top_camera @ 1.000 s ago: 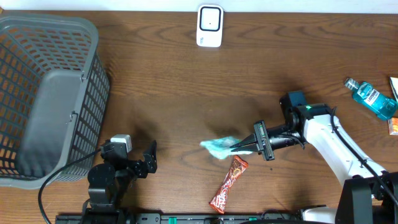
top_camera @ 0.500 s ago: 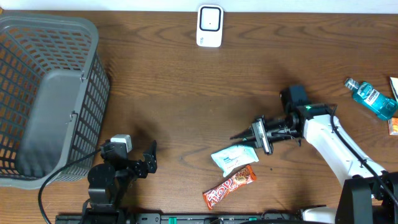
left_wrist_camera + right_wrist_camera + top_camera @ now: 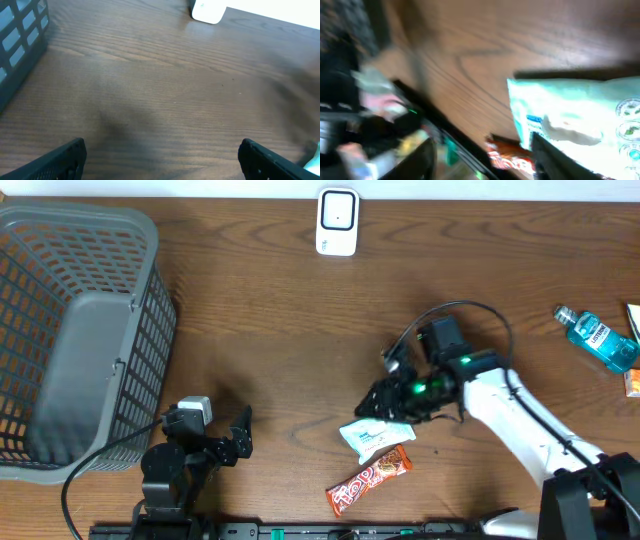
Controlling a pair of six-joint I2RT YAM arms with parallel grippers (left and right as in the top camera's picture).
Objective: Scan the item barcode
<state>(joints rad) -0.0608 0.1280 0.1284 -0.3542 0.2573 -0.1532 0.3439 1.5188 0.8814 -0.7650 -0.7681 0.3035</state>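
Observation:
A teal and white packet (image 3: 375,436) lies flat on the table, and a red candy bar (image 3: 370,481) lies just in front of it. The white barcode scanner (image 3: 337,222) stands at the far edge. My right gripper (image 3: 379,407) hovers over the packet's far edge with its jaws apart and nothing between them. The blurred right wrist view shows the packet (image 3: 580,125) and candy bar (image 3: 507,152) below the right gripper (image 3: 485,160). My left gripper (image 3: 236,438) rests open near the front edge. In its wrist view the left gripper (image 3: 165,165) faces bare table, with the scanner (image 3: 207,10) far ahead.
A large grey basket (image 3: 75,330) fills the left side, and its wall (image 3: 20,35) shows in the left wrist view. A blue mouthwash bottle (image 3: 600,337) and an orange item (image 3: 632,383) lie at the right edge.
My right gripper has opened and let the teal packet drop onto the table beside the candy bar, which has shifted. The right arm has swung left and turned downward. The left arm is still.

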